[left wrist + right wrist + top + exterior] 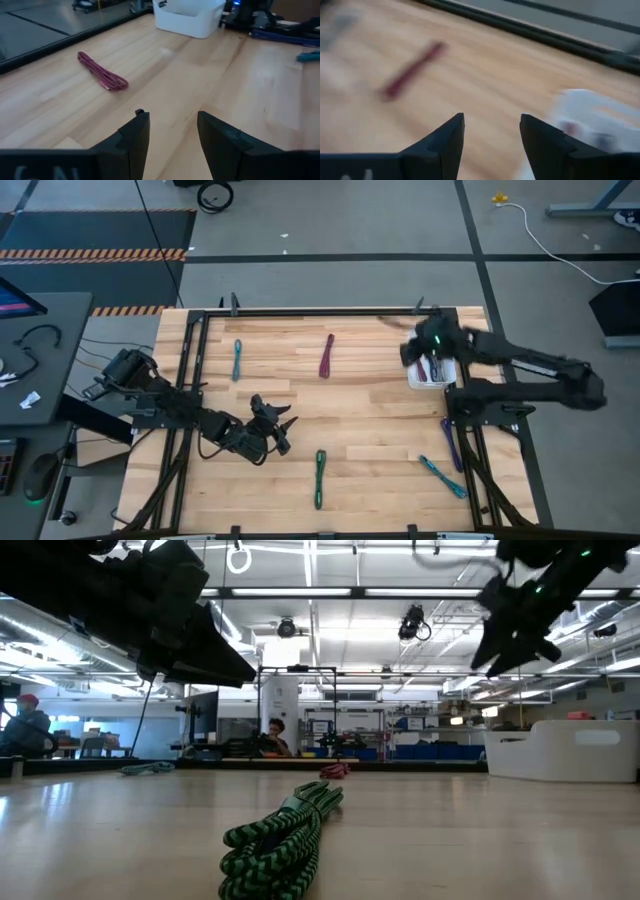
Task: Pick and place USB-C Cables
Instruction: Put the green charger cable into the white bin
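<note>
Five cable bundles lie flat on the wooden table: a teal one (237, 360) at the far left, a maroon one (327, 355) at the far middle, a green one (320, 478) near the front, and a teal one (442, 476) and a purple one (452, 445) at the front right. More cables lie in a white bin (432, 372). My left gripper (283, 423) is open and empty above the table's middle; its wrist view (170, 117) shows the maroon cable (102, 75) ahead. My right gripper (412, 352) is open and empty above the bin's left edge (590, 120).
A black frame runs along the table's far edge (320, 311) and down both sides. The right arm's base (480, 402) stands beside the purple cable. Bare wood lies between the maroon and green cables. In the low view the green cable (285, 835) lies closest.
</note>
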